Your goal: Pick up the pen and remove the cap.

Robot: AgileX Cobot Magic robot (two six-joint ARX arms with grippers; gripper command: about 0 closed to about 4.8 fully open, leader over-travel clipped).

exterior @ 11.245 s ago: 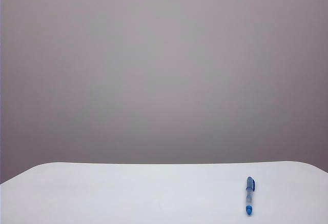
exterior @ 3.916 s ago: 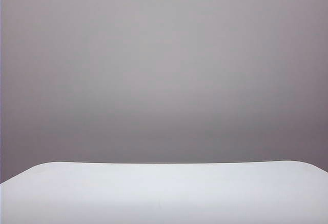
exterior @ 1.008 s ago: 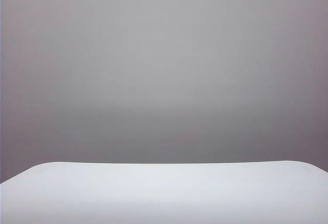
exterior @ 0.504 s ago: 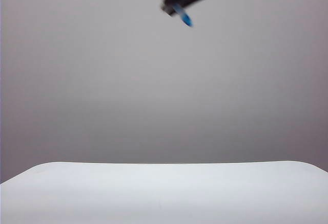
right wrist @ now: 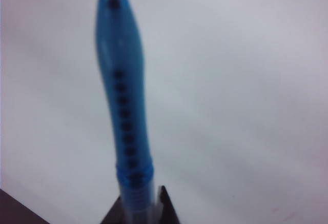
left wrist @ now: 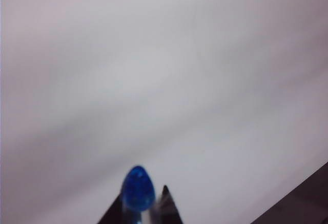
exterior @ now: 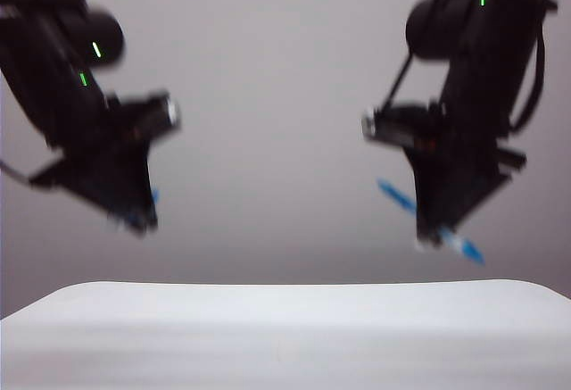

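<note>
The pen (right wrist: 123, 96) is a slim blue translucent stick with a ribbed grip and a bare writing tip. My right gripper (right wrist: 141, 199) is shut on its barrel. In the exterior view the right gripper (exterior: 434, 232) hangs on the right above the table, and the pen (exterior: 393, 195) crosses it at a slant. The cap (left wrist: 137, 188) is off the pen and shows as a short rounded blue piece. It sits pinched in my left gripper (left wrist: 143, 199). That left gripper (exterior: 134, 219) hangs on the left, and the cap (exterior: 154, 196) shows there only as a blue sliver.
A white table (exterior: 285, 332) with rounded far corners lies below both grippers, in front of a plain grey wall. Both dark arms reach down from the upper corners of the exterior view, well apart from each other.
Both arms have dropped into the exterior view. Half a second ago one gripper with the pen showed at the top centre. The grippers now hang lower and far apart.
</note>
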